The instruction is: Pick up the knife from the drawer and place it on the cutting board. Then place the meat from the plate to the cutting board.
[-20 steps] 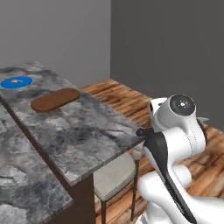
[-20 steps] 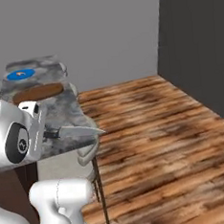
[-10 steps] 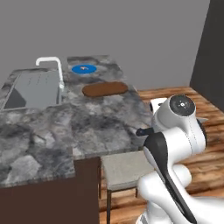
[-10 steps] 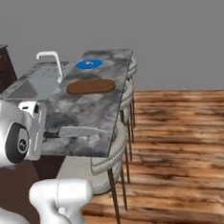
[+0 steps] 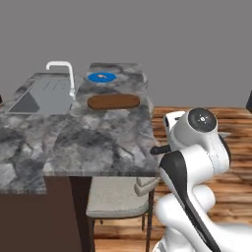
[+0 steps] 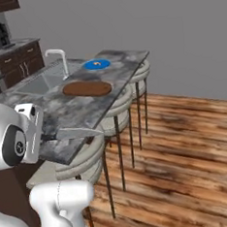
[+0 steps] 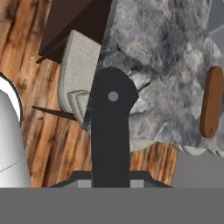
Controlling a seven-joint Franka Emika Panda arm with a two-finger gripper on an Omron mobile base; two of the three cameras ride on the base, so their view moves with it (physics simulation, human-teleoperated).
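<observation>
We see the gripper (image 7: 111,177) closed on the knife (image 7: 110,131), its black handle running up the middle of the hand view from between the two dark fingertips. The fingers (image 7: 83,178) stand nearly together, with the handle pinched between them. In the right base view the knife (image 6: 76,134) juts out from the hand toward the right, black handle at the hand and silver-grey blade pointing away, above the near edge of the marble counter (image 6: 71,112). In the left base view a short dark stub of the knife (image 5: 158,149) sticks out to the left of the white arm, level with the near right corner of the counter (image 5: 98,142).

The cutting board (image 5: 113,102) lies flat on the counter farther off, with nothing on it, and the knife is well apart from it. The board (image 6: 87,88) also shows in the right base view, and the hand view shows it (image 7: 211,101) at its right side. Just beyond the board sits the blue plate (image 5: 102,77), and on it a small orange piece, the meat (image 5: 102,76). In the right base view the plate (image 6: 97,64) likewise lies past the board's far side.

To the left of the board and plate we see a sink (image 5: 42,96) with a white tap (image 5: 62,74). Stools (image 6: 118,115) stand along the counter's right side, over a wooden floor (image 6: 187,157).
</observation>
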